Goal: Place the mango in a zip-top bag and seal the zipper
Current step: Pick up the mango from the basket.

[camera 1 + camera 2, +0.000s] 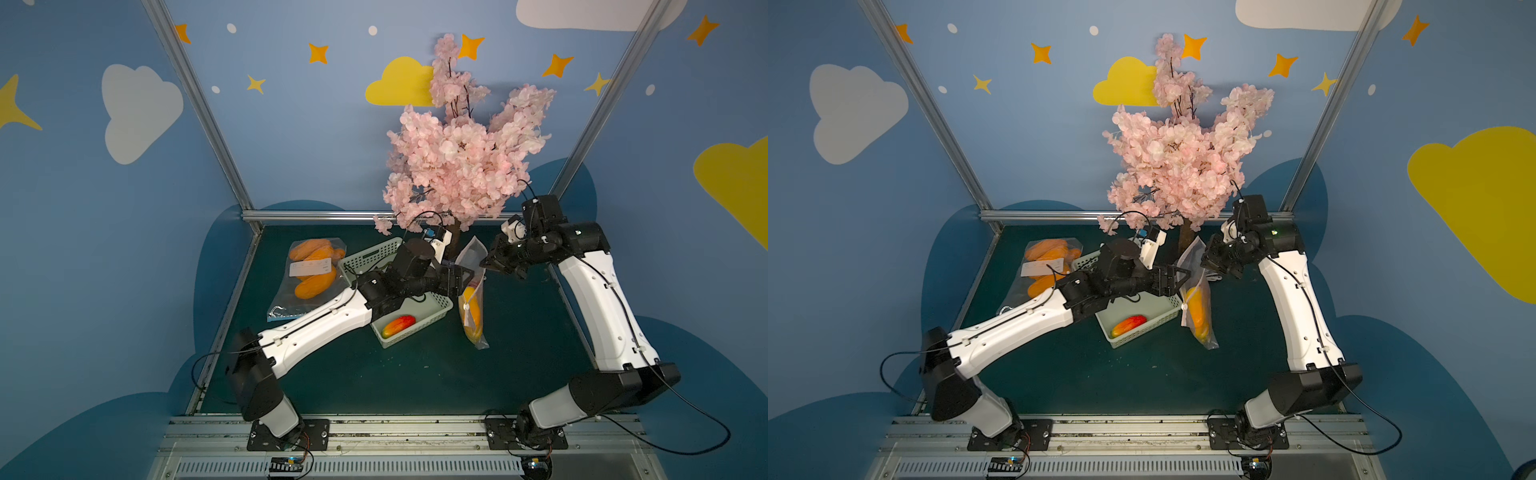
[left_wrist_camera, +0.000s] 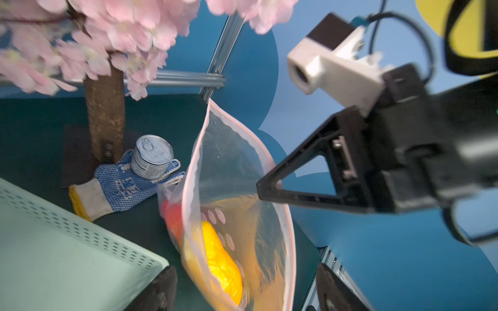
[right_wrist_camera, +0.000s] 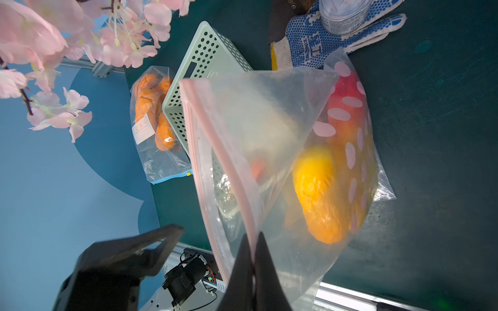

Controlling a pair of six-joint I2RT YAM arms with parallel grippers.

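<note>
Basket [image 1: 362, 258] has one red mango [image 1: 398, 325]. Other bag [image 1: 286, 307] on the desk [image 1: 415, 382] holds orange mangoes [image 1: 313, 266]. Right hand [image 3: 253, 265] is clenched on the open bag's [image 1: 471, 253] rim, left hand [image 1: 462, 277] released beside it. Mango [image 1: 473, 311] sits inside, lengthwise, one end toward the bag's bottom.

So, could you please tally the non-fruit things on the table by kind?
Zip-top bags: 2 (pink-zipped bag, blue-zipped bag)
Basket: 1
Glove: 1
Can: 1
Blossom tree: 1
Total: 6
</note>
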